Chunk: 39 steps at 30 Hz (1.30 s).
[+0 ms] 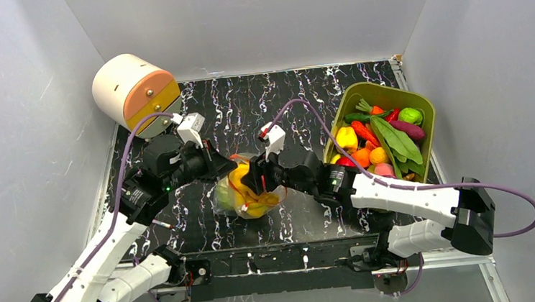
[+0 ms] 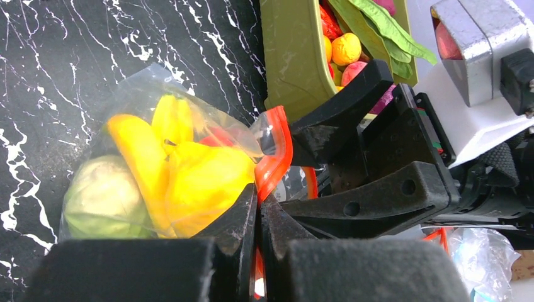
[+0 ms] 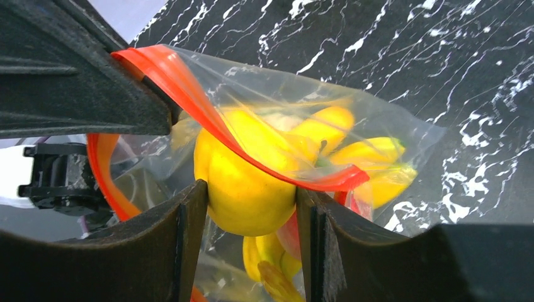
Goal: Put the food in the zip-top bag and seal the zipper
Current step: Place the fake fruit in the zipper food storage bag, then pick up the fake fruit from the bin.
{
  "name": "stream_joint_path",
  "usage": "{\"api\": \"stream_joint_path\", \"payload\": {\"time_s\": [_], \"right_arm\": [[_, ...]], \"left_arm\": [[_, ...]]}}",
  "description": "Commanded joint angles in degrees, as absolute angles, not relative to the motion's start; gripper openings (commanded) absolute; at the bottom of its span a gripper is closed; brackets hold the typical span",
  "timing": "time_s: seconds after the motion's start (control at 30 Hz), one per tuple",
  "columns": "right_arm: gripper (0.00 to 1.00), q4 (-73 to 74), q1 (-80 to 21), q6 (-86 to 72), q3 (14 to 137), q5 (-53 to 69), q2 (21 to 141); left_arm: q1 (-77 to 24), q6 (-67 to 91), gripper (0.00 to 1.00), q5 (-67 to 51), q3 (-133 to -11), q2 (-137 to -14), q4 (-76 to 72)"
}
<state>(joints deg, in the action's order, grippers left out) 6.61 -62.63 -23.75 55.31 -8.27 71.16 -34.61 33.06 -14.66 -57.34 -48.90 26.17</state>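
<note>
1. Top view: the left arm reaches in from the near-left corner with its elbow bent, and the left gripper is at the left rim of the zip-top bag. The right arm stretches in low from the right, its right gripper at the bag's upper edge. The bag lies mid-table on the black, white-veined table, which is enclosed by pale grey walls. An olive tub of toy produce stands at right, and a cream cylinder sits far left.
2. Left wrist: the jaws are pinched tight together on the red-orange zipper. The food — yellow bananas and a green round one — lies inside the clear bag.
3. Right wrist: the fingers stand partly spread, and a yellow fruit fills the gap between them, touching both, at the bag's mouth. The zipper strip crosses the front of it.
</note>
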Motion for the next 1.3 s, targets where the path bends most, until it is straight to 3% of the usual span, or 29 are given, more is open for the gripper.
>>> {"api": "stream_joint_path", "payload": {"time_s": [0.0, 0.2, 0.43, 0.7, 0.97, 1.27], "right_arm": [[0.53, 0.32, -62.93, -19.81, 55.07, -12.4, 72.15], [0.7, 7.74, -62.93, -23.01, 60.98, -8.98, 72.9], [0.75, 11.55, -62.93, -26.93, 62.77, -4.42, 69.25], [0.71, 18.6, -62.84, -27.16, 67.4, -6.28, 65.73], [0.61, 32.41, -61.92, -24.98, 74.67, -19.81, 67.25], [0.54, 46.42, -49.98, -24.74, 79.84, -30.05, 68.06]], "left_arm": [[-34.76, 34.45, 0.0, -16.49, -59.25, -46.8, 23.34], [-34.76, 33.16, 0.0, -13.51, -57.69, -45.77, 24.31], [-34.67, 30.58, 0.0, -10.71, -56.98, -46.22, 26.13], [-34.72, 27.13, 0.0, -7.23, -56.79, -46.2, 28.53], [-34.76, 22.04, 0.0, -6.02, -54.8, -45.88, 29.31], [-34.72, 15.51, 0.0, -7.45, -48.97, -42.76, 27.24]]}}
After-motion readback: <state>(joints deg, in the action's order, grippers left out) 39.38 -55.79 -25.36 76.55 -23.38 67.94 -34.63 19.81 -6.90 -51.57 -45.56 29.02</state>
